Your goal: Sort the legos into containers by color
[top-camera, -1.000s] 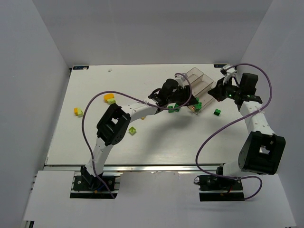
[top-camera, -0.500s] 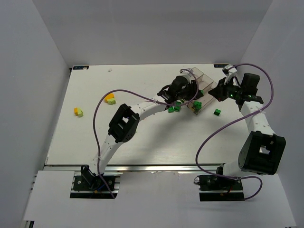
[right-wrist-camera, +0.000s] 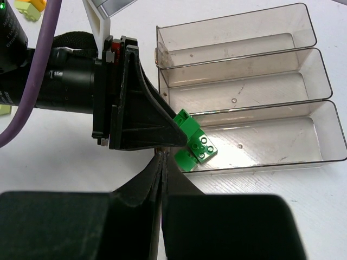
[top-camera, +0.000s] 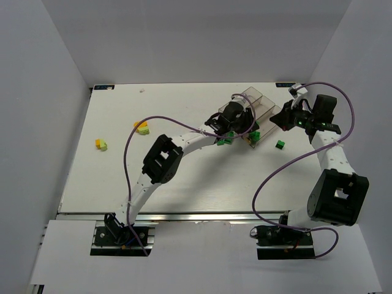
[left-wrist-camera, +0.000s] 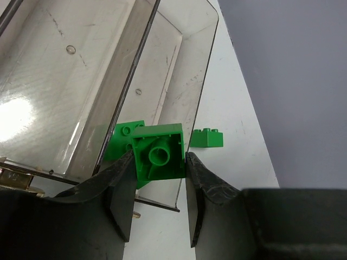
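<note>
L pincer (left-wrist-camera: 159,165) pinched a dark green lego (left-wrist-camera: 158,154) over the containers' (left-wrist-camera: 65,81) end bin; another green lego (left-wrist-camera: 123,142) apparently lay inside already. R pincer (right-wrist-camera: 161,165) was pressed together, empty. Early stage: yellow-lime legos (top-camera: 143,127) sat on the tabletop (top-camera: 184,177) at the bins' 9 o'clock, unsorted.

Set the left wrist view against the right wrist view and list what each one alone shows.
Left wrist only: the held brick's hollow underside, and a loose green brick on the table beside the bins. Right wrist only: all three bins whole, the right gripper shut and empty, a lime brick far off. Both: the left gripper holding that green brick at the bin's end.
</note>
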`<state>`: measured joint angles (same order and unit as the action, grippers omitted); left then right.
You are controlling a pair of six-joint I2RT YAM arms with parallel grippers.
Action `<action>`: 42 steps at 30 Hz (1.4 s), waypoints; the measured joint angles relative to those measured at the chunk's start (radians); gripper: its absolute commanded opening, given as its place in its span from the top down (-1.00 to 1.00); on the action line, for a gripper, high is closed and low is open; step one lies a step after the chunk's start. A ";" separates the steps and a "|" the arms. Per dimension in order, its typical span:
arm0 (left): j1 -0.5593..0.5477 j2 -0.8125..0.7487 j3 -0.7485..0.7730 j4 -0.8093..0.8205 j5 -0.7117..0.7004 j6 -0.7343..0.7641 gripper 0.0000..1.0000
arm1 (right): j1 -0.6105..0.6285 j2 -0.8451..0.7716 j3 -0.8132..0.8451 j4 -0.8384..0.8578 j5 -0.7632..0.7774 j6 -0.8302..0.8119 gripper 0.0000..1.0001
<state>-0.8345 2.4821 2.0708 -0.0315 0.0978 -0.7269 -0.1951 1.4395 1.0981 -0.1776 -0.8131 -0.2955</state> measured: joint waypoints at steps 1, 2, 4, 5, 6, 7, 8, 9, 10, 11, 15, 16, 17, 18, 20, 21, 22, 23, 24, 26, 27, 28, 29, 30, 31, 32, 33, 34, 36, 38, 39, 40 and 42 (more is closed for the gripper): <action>-0.001 0.000 0.000 -0.001 -0.003 0.000 0.13 | 0.000 0.000 0.000 0.000 -0.001 0.000 1.00; -0.003 0.000 0.000 -0.004 -0.005 0.000 0.11 | 0.000 0.000 0.000 0.000 -0.001 0.000 1.00; -0.006 0.000 0.000 -0.010 -0.009 0.000 0.03 | 0.000 0.000 0.000 0.000 -0.001 0.000 1.00; -0.008 0.000 0.000 -0.013 -0.010 -0.002 -0.06 | 0.000 0.000 0.000 0.000 -0.001 -0.001 1.00; -0.009 0.000 0.000 -0.015 -0.011 -0.003 -0.17 | 0.000 0.000 0.000 0.000 -0.001 -0.001 1.00; -0.011 0.000 0.000 -0.018 -0.012 -0.003 -0.19 | 0.000 0.000 0.000 0.000 -0.001 -0.002 1.00; -0.012 0.000 0.000 -0.020 -0.013 -0.004 -0.21 | 0.000 0.000 0.000 0.000 -0.001 -0.003 1.00; -0.014 0.000 0.000 -0.020 -0.013 -0.005 -0.22 | 0.000 0.000 0.000 -0.001 -0.001 -0.004 1.00; -0.014 0.000 0.000 -0.019 -0.013 -0.006 -0.31 | 0.000 0.000 0.000 -0.001 -0.001 -0.005 1.00; -0.015 0.000 0.001 -0.017 -0.013 -0.006 -0.33 | 0.000 0.000 -0.001 -0.001 -0.001 -0.006 1.00; -0.018 0.000 0.006 -0.017 -0.021 -0.006 -0.34 | 0.000 0.000 -0.002 -0.002 -0.001 -0.016 1.00; -0.018 0.000 0.006 -0.018 -0.023 -0.006 -0.31 | 0.000 0.000 -0.002 -0.003 -0.001 -0.021 1.00; -0.018 0.000 0.007 -0.019 -0.024 -0.006 -0.28 | 0.000 0.000 -0.002 -0.005 -0.001 -0.027 1.00; -0.019 0.000 0.010 -0.023 -0.028 -0.005 -0.26 | 0.000 0.000 -0.002 -0.007 -0.001 -0.031 1.00; -0.019 -0.002 0.013 -0.023 -0.035 -0.003 -0.05 | 0.000 0.000 -0.002 -0.014 -0.001 -0.048 1.00; -0.019 -0.004 0.013 -0.026 -0.039 -0.002 0.06 | 0.000 0.000 -0.002 -0.019 0.000 -0.055 1.00; -0.019 -0.008 0.013 -0.030 -0.046 0.003 0.32 | 0.000 0.000 -0.002 -0.027 0.000 -0.062 1.00; -0.019 -0.015 0.013 -0.037 -0.056 0.005 0.44 | 0.000 0.000 -0.002 -0.035 0.002 -0.068 1.00; -0.019 -0.025 0.011 -0.047 -0.072 0.012 0.53 | -0.001 0.000 -0.002 -0.041 0.004 -0.074 1.00; -0.019 -0.072 -0.029 -0.056 -0.106 0.029 0.67 | -0.004 0.000 -0.002 -0.052 0.014 -0.081 1.00; -0.019 -0.109 -0.064 -0.065 -0.125 0.037 0.69 | -0.006 0.000 -0.002 -0.056 0.021 -0.083 1.00; -0.019 -0.150 -0.101 -0.069 -0.144 0.048 0.69 | -0.008 0.000 -0.002 -0.060 0.030 -0.084 1.00; -0.019 -0.201 -0.153 -0.073 -0.166 0.057 0.67 | -0.009 0.000 -0.002 -0.062 0.040 -0.085 1.00; -0.019 -0.258 -0.206 -0.076 -0.187 0.065 0.62 | -0.010 0.002 -0.002 -0.064 0.053 -0.087 1.00; -0.019 -0.319 -0.259 -0.080 -0.208 0.073 0.55 | -0.011 0.004 -0.001 -0.064 0.060 -0.089 0.97; -0.018 -0.391 -0.331 -0.064 -0.231 0.079 0.43 | -0.011 0.008 0.000 -0.070 0.074 -0.089 0.92; -0.018 -0.452 -0.384 -0.065 -0.258 0.083 0.10 | -0.011 0.016 0.004 -0.082 0.091 -0.090 0.78; -0.016 -0.526 -0.451 -0.072 -0.270 0.087 -0.07 | -0.012 0.028 0.011 -0.095 0.108 -0.091 0.68; -0.010 -0.681 -0.606 -0.045 -0.318 0.080 -0.40 | -0.012 0.064 0.034 -0.129 0.148 -0.099 0.30; -0.003 -0.829 -0.752 -0.042 -0.357 0.062 -0.53 | -0.012 0.114 0.069 -0.185 0.186 -0.116 -0.06; 0.002 -0.896 -0.823 -0.044 -0.378 0.049 -0.62 | -0.012 0.140 0.084 -0.209 0.205 -0.129 -0.11; 0.008 -0.976 -0.904 -0.050 -0.400 0.033 -0.65 | -0.011 0.167 0.102 -0.240 0.225 -0.146 -0.21; 0.023 -1.102 -1.042 -0.061 -0.433 -0.005 -0.69 | -0.006 0.214 0.125 -0.287 0.266 -0.181 -0.26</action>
<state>-0.8112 1.3804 1.0286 -0.0921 -0.3347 -0.7319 -0.2016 1.6531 1.2232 -0.4648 -0.5476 -0.4767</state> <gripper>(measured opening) 0.824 0.603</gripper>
